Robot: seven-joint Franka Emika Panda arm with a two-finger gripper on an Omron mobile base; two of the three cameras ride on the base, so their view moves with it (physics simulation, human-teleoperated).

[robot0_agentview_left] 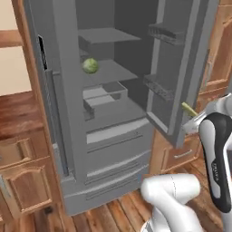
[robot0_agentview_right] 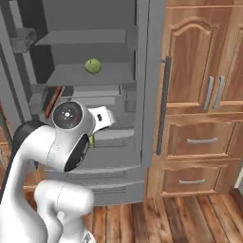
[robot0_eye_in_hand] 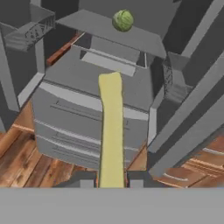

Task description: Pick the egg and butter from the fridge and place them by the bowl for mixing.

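Butter: you had the butter (robot0_eye_in_hand: 111, 131) clamped low between the shut jaws of the gripper (robot0_eye_in_hand: 111, 183); in the hand view it ran as a pale yellow stick from the bottom centre up past the middle of the frame.
Grip reason: holding it at one end left most of the stick free ahead of the hand, which I judge suited setting it down later.
Fridge: the fridge (robot0_agentview_left: 113, 127) stood with its doors open, shelves and lower drawers exposed across the centre of the left base view.
Hand position: the hand was outside the fridge, looking back at it, so I judge you were carrying the butter away.
Left base view: it showed you the butter's tip (robot0_agentview_left: 189, 109) poking out at centre right, beside the open door.
Right base view: your own arm hid most of the stick there.
Green ball: a leafy green ball (robot0_agentview_right: 93, 65) sat on a shelf, upper centre.
Egg: you could not pick it out.
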